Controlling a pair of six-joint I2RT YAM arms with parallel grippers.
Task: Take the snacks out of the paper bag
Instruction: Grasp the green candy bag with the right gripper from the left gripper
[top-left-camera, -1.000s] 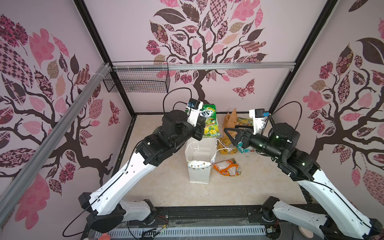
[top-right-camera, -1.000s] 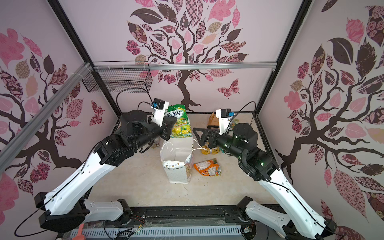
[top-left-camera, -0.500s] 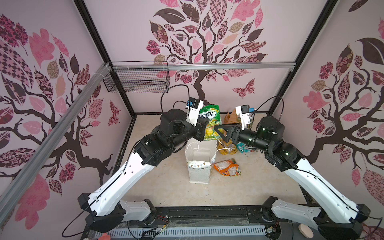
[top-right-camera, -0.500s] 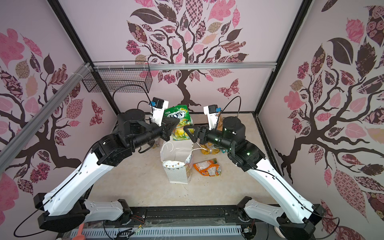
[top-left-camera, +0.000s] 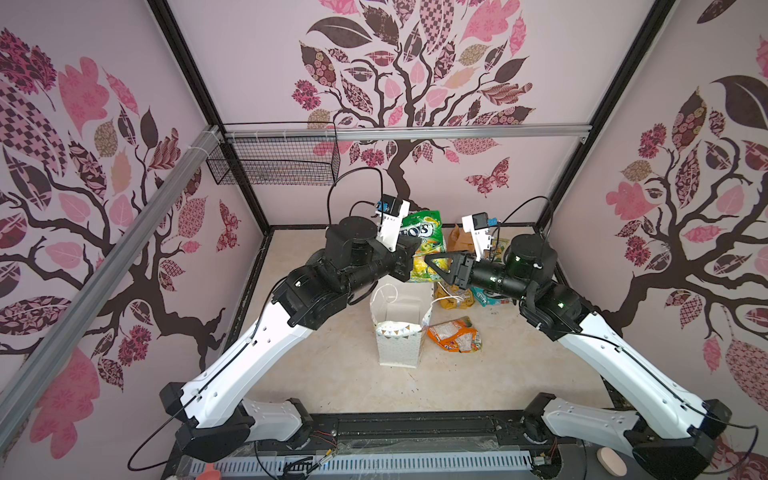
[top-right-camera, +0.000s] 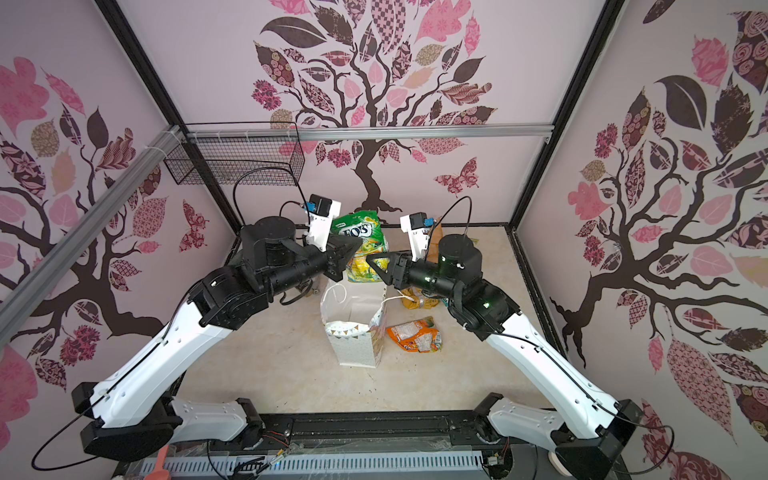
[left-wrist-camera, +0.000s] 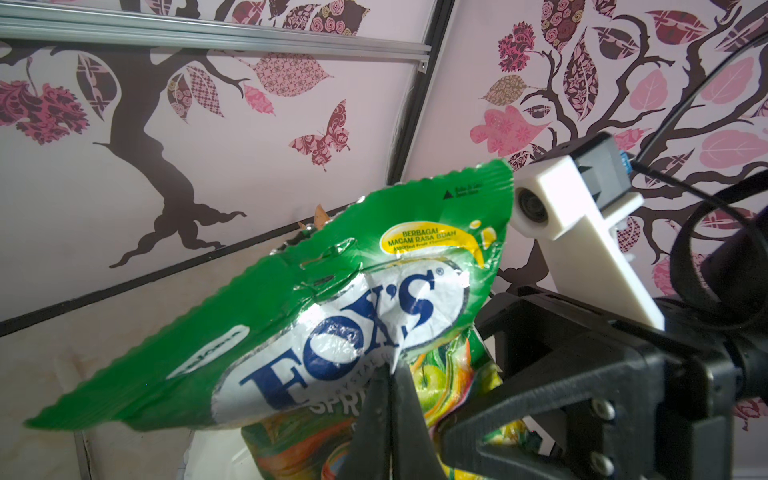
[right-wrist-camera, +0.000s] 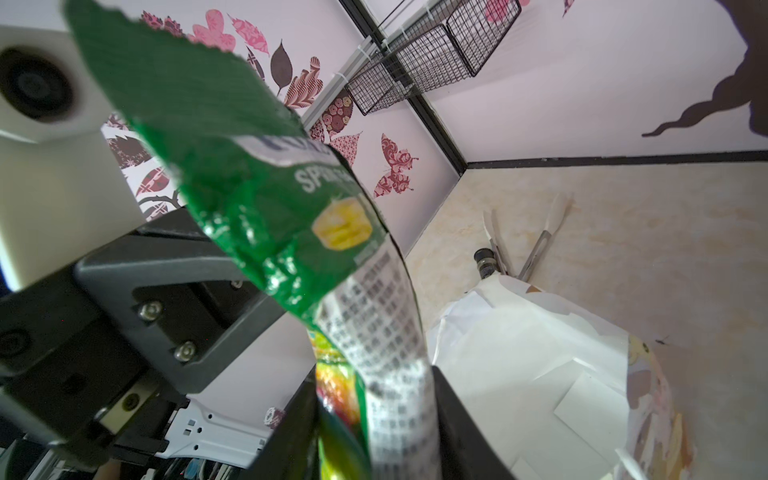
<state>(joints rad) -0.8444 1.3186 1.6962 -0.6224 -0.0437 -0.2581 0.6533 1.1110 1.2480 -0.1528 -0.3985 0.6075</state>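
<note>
**Kim:** Left gripper (left-wrist-camera: 392, 386) is clamped on the green packet (left-wrist-camera: 332, 299), holding it raised above the paper bag (top-left-camera: 399, 349).

**Raj:** Any change from a second back?

**Kim:** Left one hasn't budged, same hold and same height. Right gripper (top-left-camera: 433, 266) was out over the pile on the right with its jaws wide. Now it has swung in to the lower part of the green packet. Its jaws have narrowed, one finger on either side.

**Raj:** Is it gripping?

**Kim:** Can't tell. Right wrist view shows the packet filling the gap between the fingers, but not whether it's pinched.

**Raj:** Count?

**Kim:** Two grippers, one bag, five packets. One is in the air and four are on the table (top-left-camera: 332, 365), right of the bag. Orange packet (top-left-camera: 455, 334) lies just beside the bag. Mustard packet (top-left-camera: 455, 300) and teal packet (top-left-camera: 489, 297) sit behind it, under the right arm. Second green-and-yellow packet (top-left-camera: 502, 248) is at the back, mostly hidden by the right wrist camera. One brown paper piece (top-left-camera: 457, 237) lies next to it.

**Raj:** And the bag?

**Kim:** Upright, mouth open, same spot as before.
</note>
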